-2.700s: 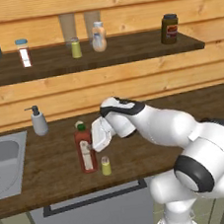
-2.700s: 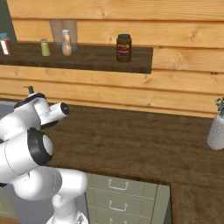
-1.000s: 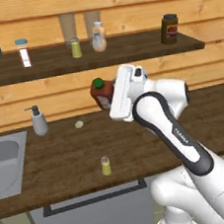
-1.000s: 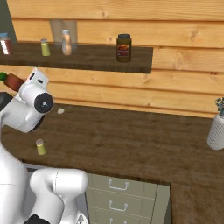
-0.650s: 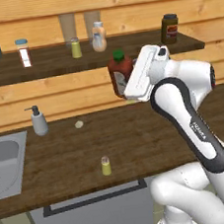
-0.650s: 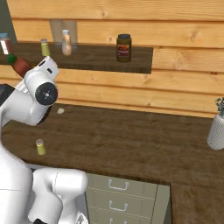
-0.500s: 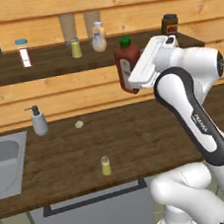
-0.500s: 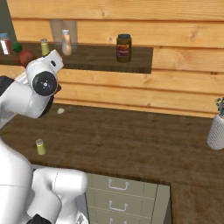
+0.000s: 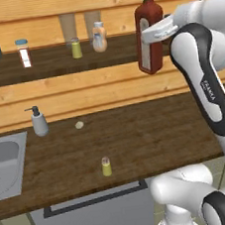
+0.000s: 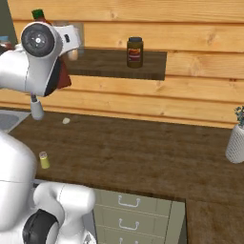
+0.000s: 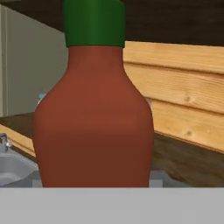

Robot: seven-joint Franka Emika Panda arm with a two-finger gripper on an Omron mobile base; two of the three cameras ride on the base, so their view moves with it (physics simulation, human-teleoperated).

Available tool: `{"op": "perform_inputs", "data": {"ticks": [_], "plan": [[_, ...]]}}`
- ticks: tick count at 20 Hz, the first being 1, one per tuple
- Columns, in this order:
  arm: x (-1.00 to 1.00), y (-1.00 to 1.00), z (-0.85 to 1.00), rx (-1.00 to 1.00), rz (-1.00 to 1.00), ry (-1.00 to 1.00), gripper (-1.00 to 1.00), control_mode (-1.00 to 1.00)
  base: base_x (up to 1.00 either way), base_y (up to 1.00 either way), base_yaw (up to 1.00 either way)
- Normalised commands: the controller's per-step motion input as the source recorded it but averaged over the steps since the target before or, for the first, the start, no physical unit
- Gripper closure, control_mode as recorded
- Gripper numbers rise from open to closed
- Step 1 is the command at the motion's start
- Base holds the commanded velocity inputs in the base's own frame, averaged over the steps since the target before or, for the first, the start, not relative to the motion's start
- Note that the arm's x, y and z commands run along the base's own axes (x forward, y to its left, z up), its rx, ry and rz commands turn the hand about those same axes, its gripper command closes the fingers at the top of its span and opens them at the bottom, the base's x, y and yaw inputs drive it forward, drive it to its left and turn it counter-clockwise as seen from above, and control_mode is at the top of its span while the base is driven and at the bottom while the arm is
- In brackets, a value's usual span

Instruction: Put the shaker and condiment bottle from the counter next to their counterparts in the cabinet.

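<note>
currently the end effector pinches the red condiment bottle, held upright, high before the cabinet shelf; carry it left, level, beside the peach bottle.

Light lettering runs down the robot arm's black forearm band in the left base view — it reads FRANKA. The brown jar on the cabinet shelf carries a label band — its print cannot be read.
</note>
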Motion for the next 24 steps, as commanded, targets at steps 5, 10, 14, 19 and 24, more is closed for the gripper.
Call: {"op": "perform_inputs", "data": {"ticks": [5, 10, 14, 19, 24], "plan": [[0.16, 0.0, -0.3, 0.17, 0.04, 0.07, 1.0, -1.0, 0.0, 0.0, 0.0], [0.41, 0.0, 0.0, 0.19, 0.0, -0.06, 1.0, -1.0, 0.0, 0.0, 0.0], [0.71, 0.0, -0.17, 0.08, 0.0, -0.03, 1.0, -1.0, 0.0, 0.0, 0.0], [0.49, -0.01, 0.14, 0.0, -0.04, -0.06, 1.0, -1.0, 0.0, 0.0, 0.0], [0.47, -0.01, 0.08, 0.0, -0.05, 0.02, 1.0, -1.0, 0.0, 0.0, 0.0]]}}
